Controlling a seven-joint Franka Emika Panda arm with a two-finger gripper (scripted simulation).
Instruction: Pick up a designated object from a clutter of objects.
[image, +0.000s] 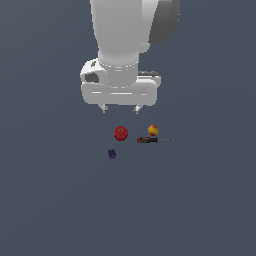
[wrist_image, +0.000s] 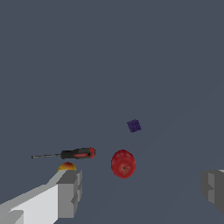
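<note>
The arm (image: 130, 25) is a smooth, glossy white column with a dark grey rounded cap on one side near its upper end. Below it sits a white collar, then a wide, flat white hand block with rounded corners and a small dark grey inset on its side. The gripper (image: 120, 109) has two short fingers (wrist_image: 70, 192), white along the body with blocky, ridged grey tips.
</note>
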